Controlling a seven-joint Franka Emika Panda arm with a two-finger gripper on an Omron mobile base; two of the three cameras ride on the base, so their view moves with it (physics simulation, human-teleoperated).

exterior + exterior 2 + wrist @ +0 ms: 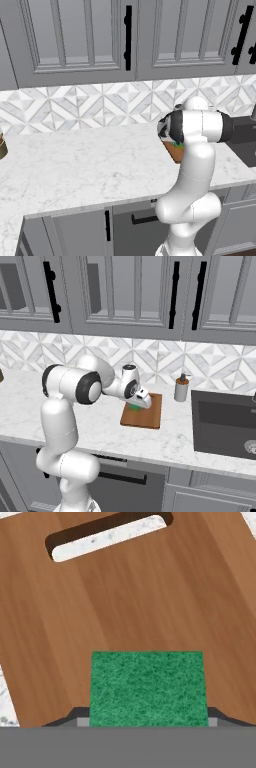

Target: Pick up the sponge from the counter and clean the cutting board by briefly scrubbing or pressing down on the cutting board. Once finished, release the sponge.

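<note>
**Sponge held low over board**

Left base view: white arm hid most of the reddish-brown wooden cutting board (175,150) on the white marble-look counter (85,165); green sliver at the hand.

Right base view: gripper (136,403) low over the board's near-left part; small green-topped sponge (134,405) beneath it.

Hand view: sponge sat between the jaws, seemingly pinched, directly above the board; contact unclear; handle slot (107,537) lay beyond.

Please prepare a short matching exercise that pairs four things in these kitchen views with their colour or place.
Things:
1. sponge
2. cutting board
3. soap bottle
4. sink

Descriptions:
A. dark basin at the right of the counter
B. green top, between the claw's fingers over the board
C. reddish-brown wood with a handle slot
D. stands upright between board and basin

Pairs: 1-B, 2-C, 3-D, 4-A
</note>
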